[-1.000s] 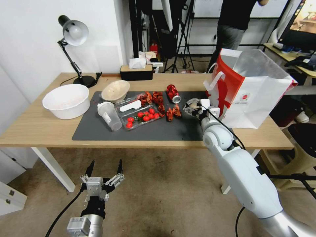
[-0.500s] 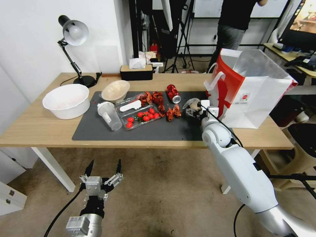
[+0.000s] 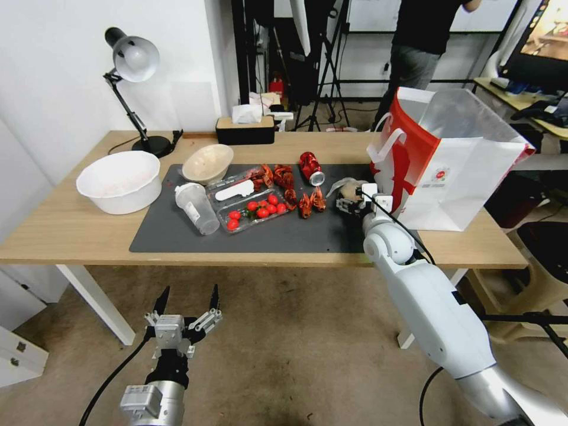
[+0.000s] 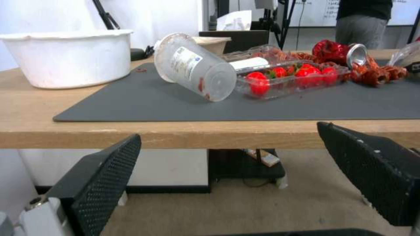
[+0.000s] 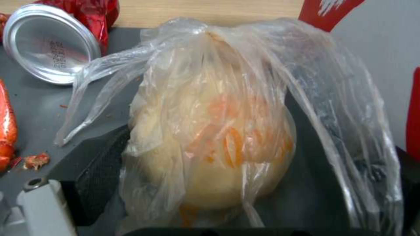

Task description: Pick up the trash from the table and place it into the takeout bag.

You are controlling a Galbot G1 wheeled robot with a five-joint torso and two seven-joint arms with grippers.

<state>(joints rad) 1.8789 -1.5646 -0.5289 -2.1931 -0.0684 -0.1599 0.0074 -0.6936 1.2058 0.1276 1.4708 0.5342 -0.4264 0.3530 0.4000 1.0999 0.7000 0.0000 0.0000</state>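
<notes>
Nearest, the left gripper (image 3: pixel 184 305) hangs spread and empty in front of the table (image 3: pixel 71 228). Farther right, the right gripper (image 3: pixel 352 202) straddles the clear plastic bag (image 5: pixel 210 131) on the mat, beside the takeout bag (image 3: pixel 467 171). The slack film could slip or snag the bag's rim.

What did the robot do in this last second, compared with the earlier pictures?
The right end effector, open around the clear plastic bag with the beige lump, came down slightly toward the mat beside the takeout bag. The left end effector stayed open in front of the table; the red can and other items did not move.
</notes>
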